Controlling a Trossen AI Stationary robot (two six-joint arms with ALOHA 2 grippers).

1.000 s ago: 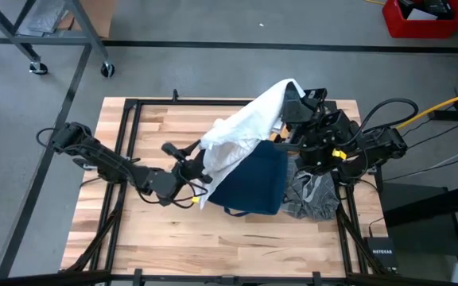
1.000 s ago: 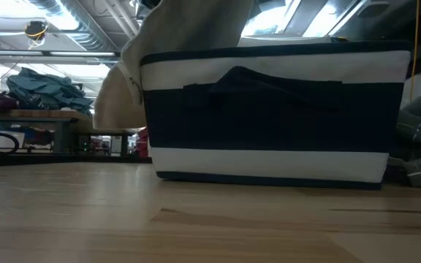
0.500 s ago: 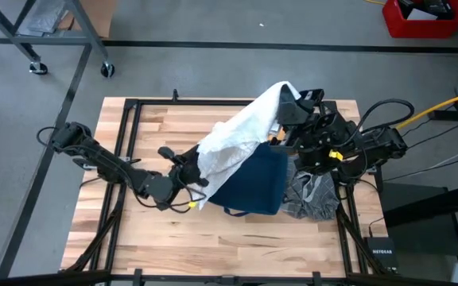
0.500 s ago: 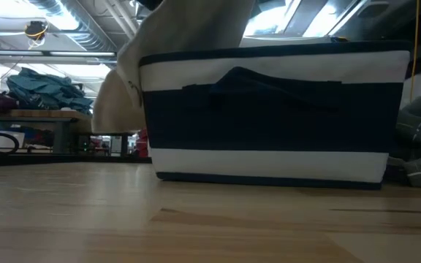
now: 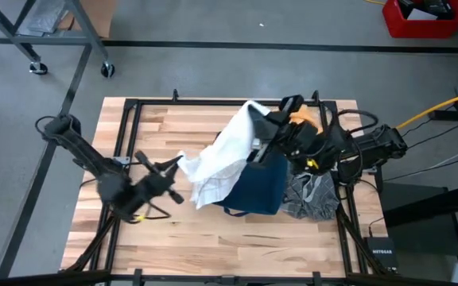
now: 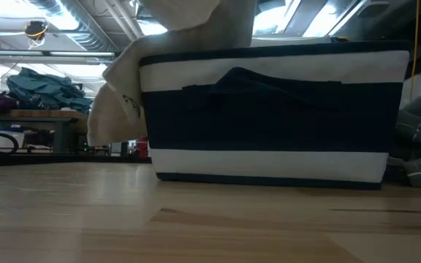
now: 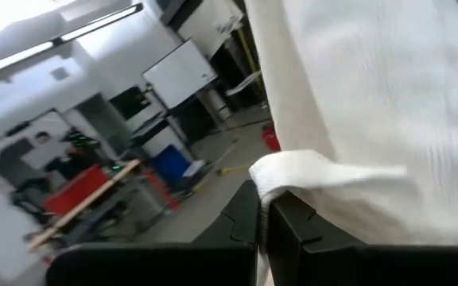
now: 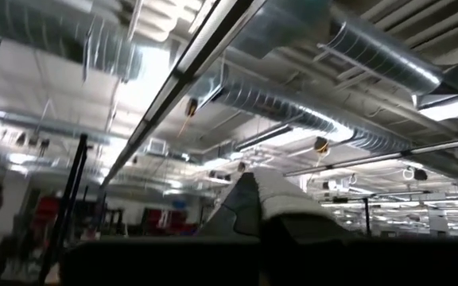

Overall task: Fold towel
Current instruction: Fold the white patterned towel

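Wooden planks of the bench [image 5: 237, 238] are filling the middle of the high view, with grey floor all round and a ceiling of ducts and strip lights showing in the right wrist view. Left jaws [image 7: 265, 208] are pinching shut on a folded edge of the white towel [image 5: 225, 155], seen close in the left wrist view, where the cloth is bunching over the two dark fingers [image 7: 296, 230]. From above, the left gripper [image 5: 170, 168] is sitting at the towel's lower end, toward the left half of the bench. Right jaws are also clamping shut, on the towel's upper end, the right gripper [image 5: 267, 127] lying over the far rim of the navy-and-white bin [image 5: 259, 184]. Between the two grips the towel is hanging in the air as a slack band, its long axis running diagonally from the bench's far right, over the bin, down toward the near left. In the low view the cloth is draping past the bin's left top corner and sagging beside its wall. Beside the bin on its right, a crumpled grey checked cloth [image 5: 310, 195] is lying on the bench.
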